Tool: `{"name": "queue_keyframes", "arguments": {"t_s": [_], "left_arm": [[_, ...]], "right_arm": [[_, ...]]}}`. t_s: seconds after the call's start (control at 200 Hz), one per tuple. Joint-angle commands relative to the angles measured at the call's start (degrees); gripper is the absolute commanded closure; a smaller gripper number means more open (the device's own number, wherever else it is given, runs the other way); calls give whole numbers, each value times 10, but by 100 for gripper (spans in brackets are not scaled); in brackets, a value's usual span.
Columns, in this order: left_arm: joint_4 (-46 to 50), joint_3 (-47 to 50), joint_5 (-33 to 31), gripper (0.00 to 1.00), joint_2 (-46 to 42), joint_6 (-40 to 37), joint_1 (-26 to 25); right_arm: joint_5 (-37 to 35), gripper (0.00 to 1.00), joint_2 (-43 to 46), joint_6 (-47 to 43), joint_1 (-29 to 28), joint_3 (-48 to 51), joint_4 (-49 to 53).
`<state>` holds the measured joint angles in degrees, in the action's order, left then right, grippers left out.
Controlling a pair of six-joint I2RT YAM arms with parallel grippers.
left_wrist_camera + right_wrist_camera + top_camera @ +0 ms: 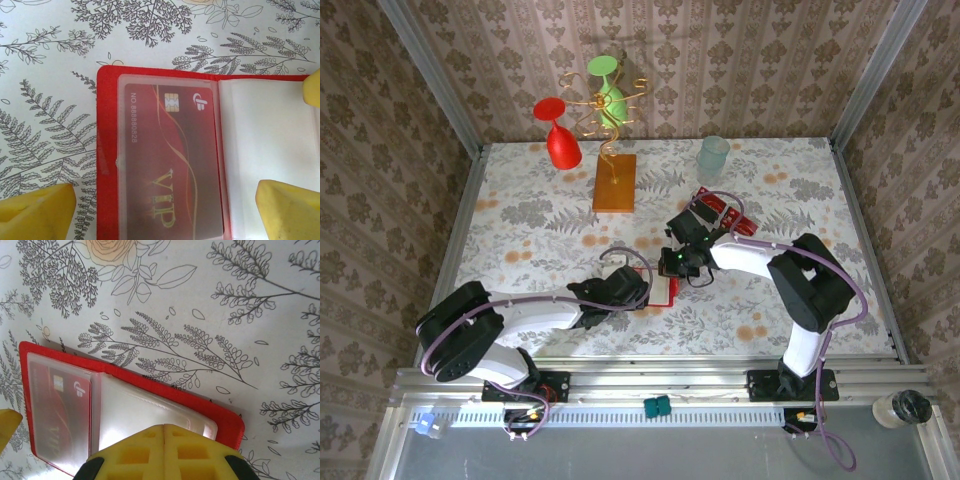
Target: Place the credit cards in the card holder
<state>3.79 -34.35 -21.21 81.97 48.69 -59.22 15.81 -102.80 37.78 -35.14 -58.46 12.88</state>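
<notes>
**Card holder lies open between two grippers, one card already sleeved**

Over the flowered table (520,230), the left gripper (638,287) hangs with its yellow fingers (37,212) spread wide. Between and just ahead of them the red card holder (107,150) lies open and flat. A credit card (170,165) marked VIP sits behind the clear sleeve of the holder's left half. One fingertip stands off the holder's left edge over the cloth; the other stands over the pale pocket (265,140) of the right half.

To the right, the right gripper (165,450) has its fingers pressed together with no gap between them. It is set over the near edge of that same pale pocket, and the holder stretches ahead of it and to its left. Whether the tips pinch the sleeve cannot be told.

Beyond the right gripper and to its right, well apart from the holder, the loose credit cards (725,213) lie in a small pile.

Far beyond the left gripper stand a red glass (557,135) and an orange-brown block (614,182) carrying gold wire and a green glass (610,90); far beyond the right gripper stands a pale cup (713,155).
</notes>
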Motion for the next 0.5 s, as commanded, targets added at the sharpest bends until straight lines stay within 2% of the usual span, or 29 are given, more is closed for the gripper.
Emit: {"name": "queue_keyframes", "arguments": {"t_s": [0.0,0.495], "left_arm": [[3,1,7,6,3,-14,-4],[-20,7,20,5,13,-23,-4]], "right_arm": [[17,98,-23,-10,-6,-16,20],[38,100,-54,0,-13,-37,13]]}}
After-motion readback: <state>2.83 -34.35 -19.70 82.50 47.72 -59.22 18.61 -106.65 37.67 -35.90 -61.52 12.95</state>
